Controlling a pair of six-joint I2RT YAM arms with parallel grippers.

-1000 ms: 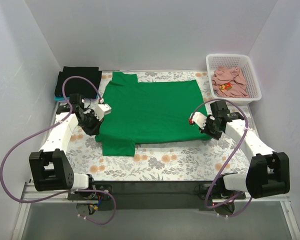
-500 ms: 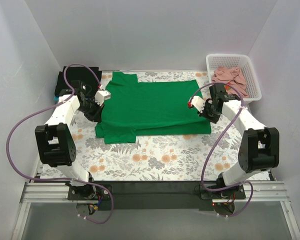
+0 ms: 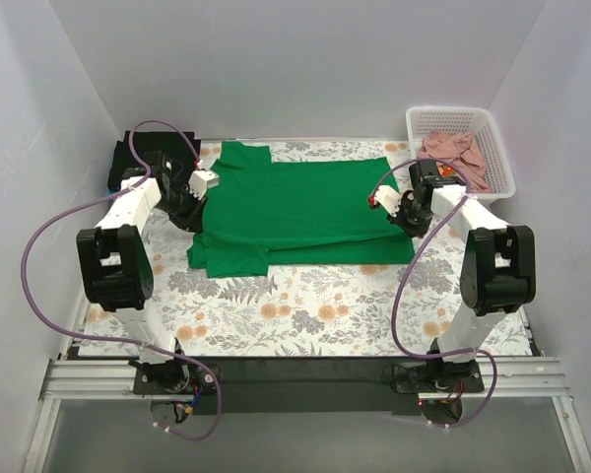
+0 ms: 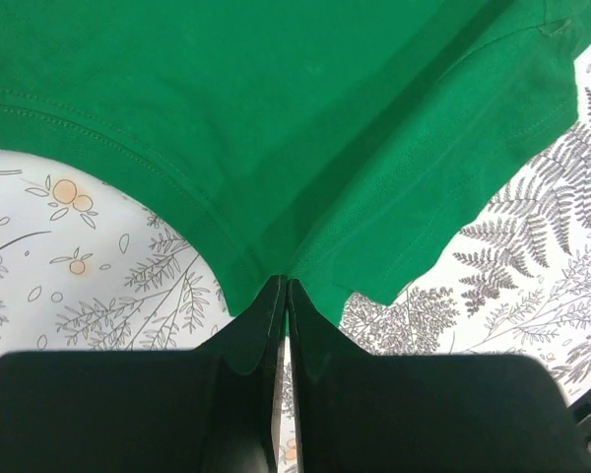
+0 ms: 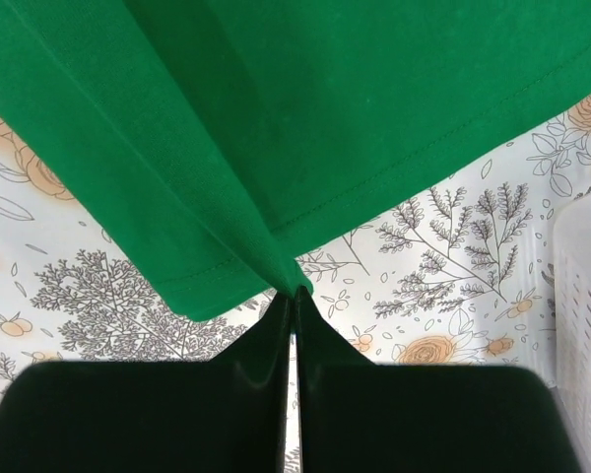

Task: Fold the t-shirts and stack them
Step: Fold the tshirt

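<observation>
Pinching the one green t-shirt [image 3: 295,212] at frame centre, left gripper [image 4: 284,286] and right gripper [image 5: 295,294] each clamped its edge; one black t-shirt [image 3: 130,153] lay upper left, one pink t-shirt [image 3: 453,150] in the upper-right basket [image 3: 503,169].

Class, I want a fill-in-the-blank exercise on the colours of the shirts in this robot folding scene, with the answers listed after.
1. The middle t-shirt, pinched by the left gripper and the right gripper, is ____.
2. The crumpled shirt in the white basket is ____.
3. The folded shirt at the table's far left corner is ____.

Missing words: green; pink; black.
</observation>
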